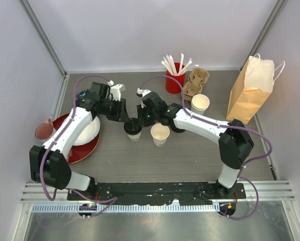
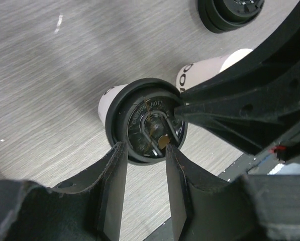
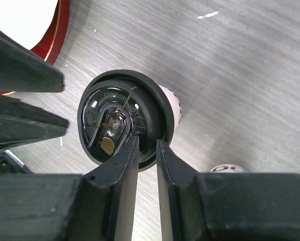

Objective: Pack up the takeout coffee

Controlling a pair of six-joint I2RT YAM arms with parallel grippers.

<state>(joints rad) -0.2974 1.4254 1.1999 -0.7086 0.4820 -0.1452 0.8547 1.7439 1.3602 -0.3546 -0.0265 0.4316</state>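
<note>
One lidded coffee cup stands on the desk between two claws. The left claw is half open, its tips at the near edge of the black lid, holding nothing. The right claw straddles the lid's rim with its jaws narrow, and I cannot tell whether it grips. One lidless cup stands just beside this claw and a second lidless cup stands farther behind it.

Both the left arm and right arm have white shells, black joints and looping purple cables; the jaws are matte black.
</note>
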